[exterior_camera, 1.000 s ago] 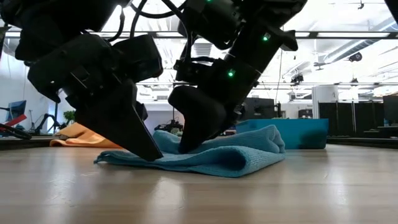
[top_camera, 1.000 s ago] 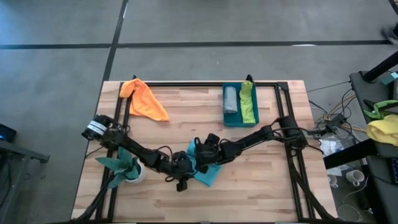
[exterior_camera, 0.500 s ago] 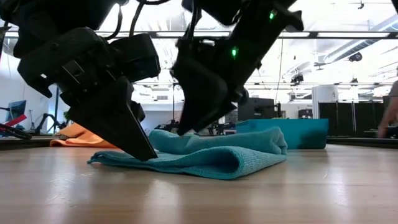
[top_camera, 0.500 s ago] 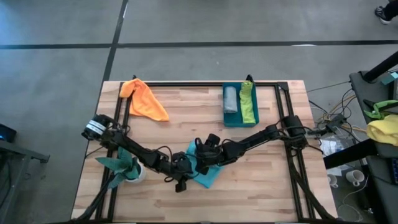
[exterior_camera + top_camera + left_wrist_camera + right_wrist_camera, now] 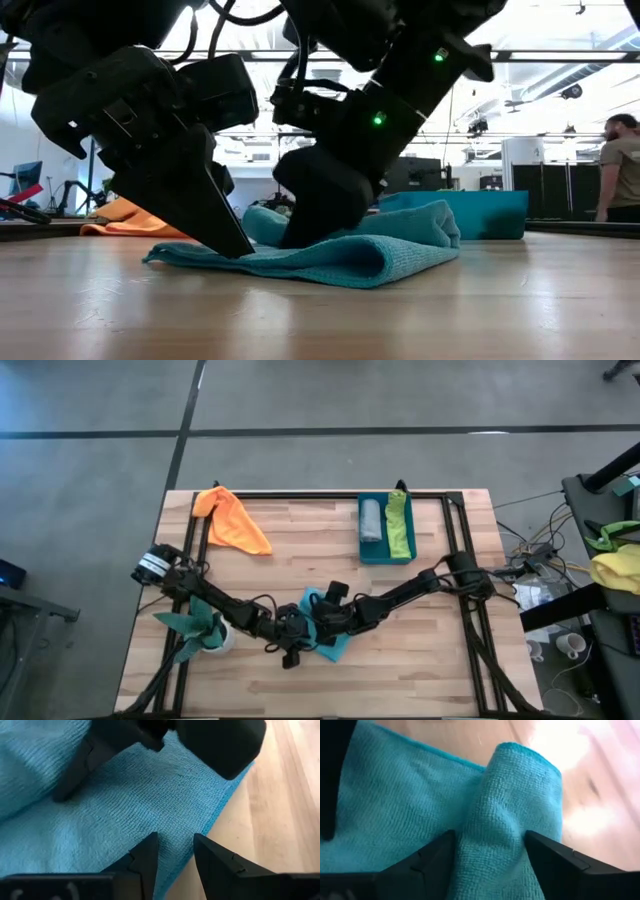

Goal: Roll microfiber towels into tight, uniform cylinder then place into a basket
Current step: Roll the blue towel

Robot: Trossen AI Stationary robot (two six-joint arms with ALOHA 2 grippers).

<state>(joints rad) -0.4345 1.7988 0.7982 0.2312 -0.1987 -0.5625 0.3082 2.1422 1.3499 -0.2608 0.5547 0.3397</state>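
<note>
The turquoise towel [image 5: 337,644] lies near the table's middle front, one part flat, one part folded over into a thick ridge [image 5: 400,235]. My left gripper [image 5: 175,842] stands on its flat part near an edge, fingers a little apart. My right gripper [image 5: 490,845] straddles the ridge and is closing on it. The orange towel [image 5: 232,520] lies crumpled at the far left. The basket [image 5: 371,554] at the far middle right holds a grey roll [image 5: 371,518] and a lime green roll [image 5: 399,525]. My left gripper sets its two fingertips [image 5: 148,845] down on the towel's flat single layer [image 5: 165,810] beside its edge, slanting down from the table's left. That layer lies flat on the table under them. My right gripper has the folded ridge [image 5: 492,827] between its two fingers, one on each side. The fingers slant down from the table's right and point along the ridge. The ridge rests on the towel's flat part.
A leafy plant in a white pot [image 5: 197,630] stands at the near left, close to my left arm. A yellow and green cloth heap [image 5: 617,565] lies off the table at the right. A person [image 5: 620,165] stands in the room behind.
My right gripper lifted and tipped off the towel's fold, rolled about its own line, then came down again a little toward the near left, now astride the ridge. The fold has bunched up slightly behind it. My left gripper has kept still on the flat part.
</note>
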